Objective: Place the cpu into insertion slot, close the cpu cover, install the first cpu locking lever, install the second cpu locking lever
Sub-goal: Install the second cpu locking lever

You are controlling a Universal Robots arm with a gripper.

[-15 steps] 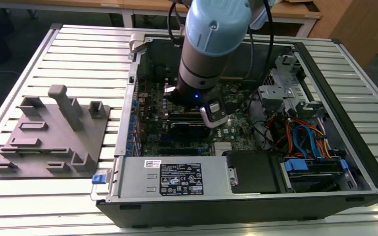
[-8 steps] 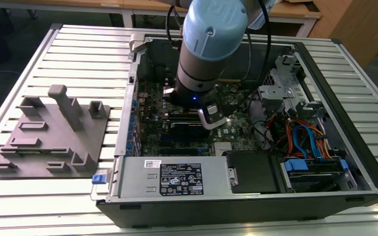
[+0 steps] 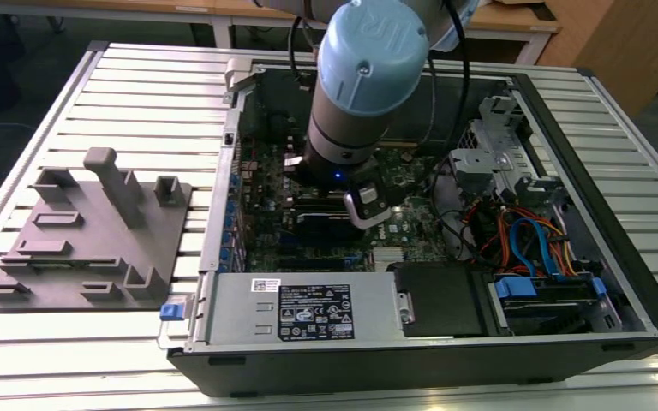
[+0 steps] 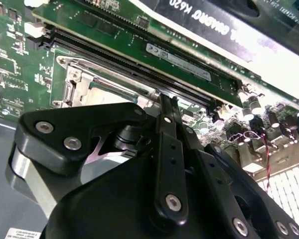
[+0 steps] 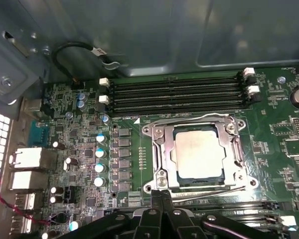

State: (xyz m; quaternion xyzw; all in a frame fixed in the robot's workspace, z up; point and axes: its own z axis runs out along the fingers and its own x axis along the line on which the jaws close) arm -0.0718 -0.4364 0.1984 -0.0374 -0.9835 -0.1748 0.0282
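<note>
The cpu [image 5: 197, 153] lies flat in the insertion slot [image 5: 158, 149] on the green board, its silver top showing through the window of the cpu cover [image 5: 234, 149], which is folded down over it. A thin wire locking lever [image 5: 214, 192] runs along the socket edge nearest my gripper. A second lever [image 5: 189, 120] runs along the far edge by the memory slots. My gripper [image 5: 162, 195] is shut, its tips pressed together right at the near lever's end by the socket corner. Whether it pinches the wire I cannot tell. In the second wrist view the gripper [image 4: 168, 103] stands over the socket rim [image 4: 72, 79].
The arm [image 3: 358, 103] reaches down into an open computer case [image 3: 603, 282]. Long black memory slots [image 5: 174, 94] lie beyond the socket, and a row of capacitors [image 5: 99, 159] stands beside it. A grey fixture plate [image 3: 83, 235] sits at the exterior view's left.
</note>
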